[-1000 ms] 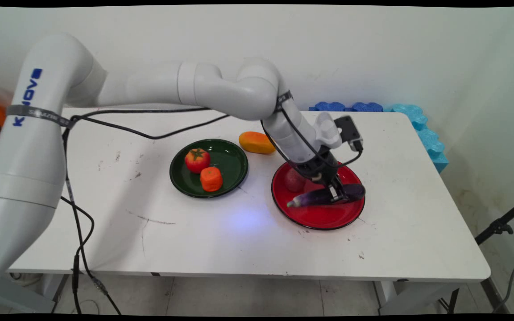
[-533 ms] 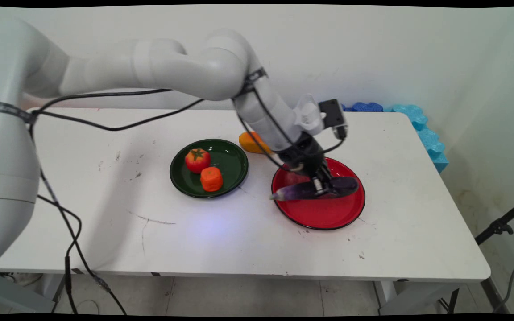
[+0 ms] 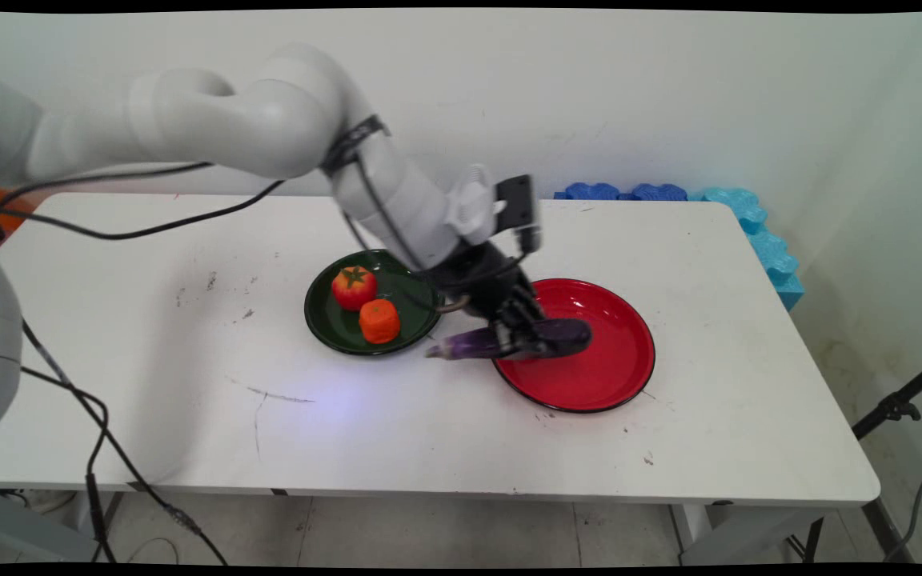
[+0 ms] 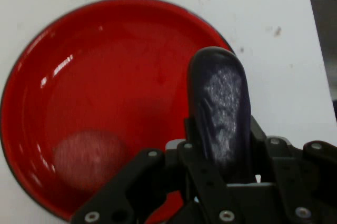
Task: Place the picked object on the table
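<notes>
The gripper (image 3: 527,336) was clamped across the middle of a dark purple eggplant (image 3: 509,340), its fingers (image 4: 263,145) pressed against both sides of it. The eggplant lay roughly level in the grasp, lifted clear of the surfaces below, with its paler stem end pointing toward the green plate (image 3: 409,282) and its rounded dark end over the left part of the red plate (image 3: 605,368). In the hand view the eggplant (image 4: 220,111) rose from between the black linkage, and the red plate (image 4: 105,71) spread beneath it with a small reddish round fruit (image 4: 89,158) resting in it (in the main view the arm hid that fruit). The green plate, just left of the gripper, carried a tomato (image 3: 353,286) and an orange chunk (image 3: 379,320), set close together. Both plates sat near one another on the white table (image 3: 189,384). Blue foam pieces (image 3: 669,194) lined the table's far right corner against the wall.
</notes>
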### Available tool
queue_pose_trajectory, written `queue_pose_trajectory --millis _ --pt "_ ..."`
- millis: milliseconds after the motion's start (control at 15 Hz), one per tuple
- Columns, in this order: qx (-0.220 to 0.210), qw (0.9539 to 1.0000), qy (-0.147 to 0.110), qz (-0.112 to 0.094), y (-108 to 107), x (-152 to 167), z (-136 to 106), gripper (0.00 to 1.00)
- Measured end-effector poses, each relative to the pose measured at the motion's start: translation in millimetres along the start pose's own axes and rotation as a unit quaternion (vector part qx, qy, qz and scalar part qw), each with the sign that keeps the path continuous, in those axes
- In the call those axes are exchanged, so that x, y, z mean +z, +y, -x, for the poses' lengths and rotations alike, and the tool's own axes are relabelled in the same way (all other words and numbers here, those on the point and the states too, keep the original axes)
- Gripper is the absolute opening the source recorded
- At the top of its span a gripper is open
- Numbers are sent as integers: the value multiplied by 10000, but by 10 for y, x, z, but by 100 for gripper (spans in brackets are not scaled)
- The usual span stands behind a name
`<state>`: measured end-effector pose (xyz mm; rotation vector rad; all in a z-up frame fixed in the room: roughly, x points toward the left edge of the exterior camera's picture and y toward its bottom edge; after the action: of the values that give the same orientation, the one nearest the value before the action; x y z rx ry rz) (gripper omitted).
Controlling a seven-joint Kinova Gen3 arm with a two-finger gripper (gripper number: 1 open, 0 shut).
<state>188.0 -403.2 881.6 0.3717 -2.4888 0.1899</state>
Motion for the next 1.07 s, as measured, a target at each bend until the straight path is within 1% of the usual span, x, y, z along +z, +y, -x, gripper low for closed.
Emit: queue_pose_trajectory --millis 67,333,733,867,1067 --pt "32 10000 -6 12 10 -30 63 0" --pt "236 9996 -58 122 104 -179 474 0" --pt "408 9986 -158 308 281 -229 952 0" --pt "432 9982 -196 361 336 -219 1081 0" --pt "445 9980 -225 398 384 -203 1192 0"
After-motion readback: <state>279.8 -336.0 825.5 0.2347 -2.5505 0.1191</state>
